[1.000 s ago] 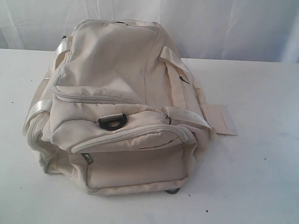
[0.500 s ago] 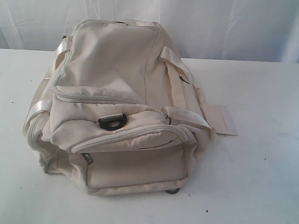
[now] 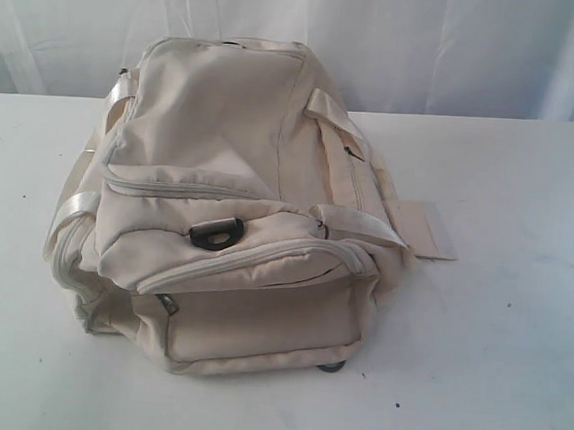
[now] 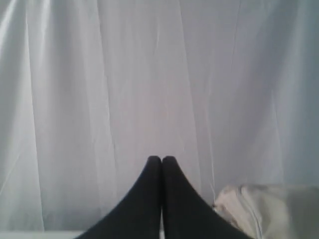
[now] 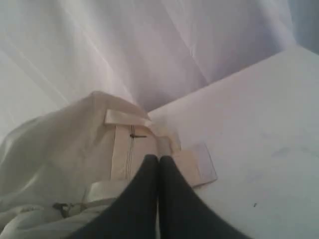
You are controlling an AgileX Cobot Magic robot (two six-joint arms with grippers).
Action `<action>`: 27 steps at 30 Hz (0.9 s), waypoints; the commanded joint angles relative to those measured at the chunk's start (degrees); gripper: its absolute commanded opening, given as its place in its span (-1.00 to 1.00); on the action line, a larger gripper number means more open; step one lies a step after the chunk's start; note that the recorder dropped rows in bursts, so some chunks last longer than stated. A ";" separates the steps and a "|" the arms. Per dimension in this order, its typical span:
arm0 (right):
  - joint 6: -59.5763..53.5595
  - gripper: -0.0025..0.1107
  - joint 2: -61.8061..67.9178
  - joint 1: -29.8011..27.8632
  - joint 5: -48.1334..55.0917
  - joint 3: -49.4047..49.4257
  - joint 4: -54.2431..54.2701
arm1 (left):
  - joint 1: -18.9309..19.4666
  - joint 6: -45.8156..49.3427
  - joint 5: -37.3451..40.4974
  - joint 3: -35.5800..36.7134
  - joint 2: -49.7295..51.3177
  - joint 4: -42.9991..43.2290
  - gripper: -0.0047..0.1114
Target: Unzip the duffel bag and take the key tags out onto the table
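Both shut & empty: left gripper (image 4: 161, 159), right gripper (image 5: 159, 158). Zipped duffel bag (image 3: 221, 172) sits mid table (image 3: 494, 335), long axis front-to-back; right gripper looks nearer, bag below it. No key tags visible, prob. inside.

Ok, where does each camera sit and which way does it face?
Exterior: off the arms, looking down across the table at the bag, curtain behind; no arm shows.
Left wrist: on the left arm, facing the curtain almost level; its shut left gripper shows, plus a corner of the bag.
Right wrist: on the right arm, tilted down at the bag's strapped side and the table; its shut right gripper shows.
Shared: all three see the bag and curtain.
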 commanded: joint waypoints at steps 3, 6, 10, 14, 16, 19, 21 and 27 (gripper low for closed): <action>-32.81 -0.96 23.33 8.29 10.76 -15.26 17.19 | -0.43 0.14 26.71 -11.08 9.82 0.32 -0.92; -48.22 -0.96 34.40 10.85 17.92 -22.56 23.80 | -1.43 3.21 41.12 -16.24 15.61 0.13 -0.92; -66.17 -0.81 46.52 12.70 25.56 -30.84 29.04 | -7.70 15.78 58.38 -22.59 24.36 -5.29 -0.92; -78.94 -0.23 53.86 15.10 26.89 -35.51 33.51 | -14.16 26.28 72.14 -28.67 34.43 -11.59 -0.92; -86.41 0.01 55.76 16.34 26.13 -36.56 34.55 | -16.55 30.41 73.73 -30.34 38.01 -13.71 -0.92; -97.00 0.13 58.11 18.72 24.78 -36.95 35.04 | -19.33 32.09 73.35 -31.30 41.47 -14.01 -0.92; -101.70 0.12 59.51 20.58 24.53 -36.95 35.09 | -20.07 32.20 72.57 -31.30 42.20 -13.76 -0.92; -102.45 0.09 66.12 25.67 13.71 -36.95 34.80 | -20.38 32.79 70.62 -31.30 42.46 -14.08 -0.92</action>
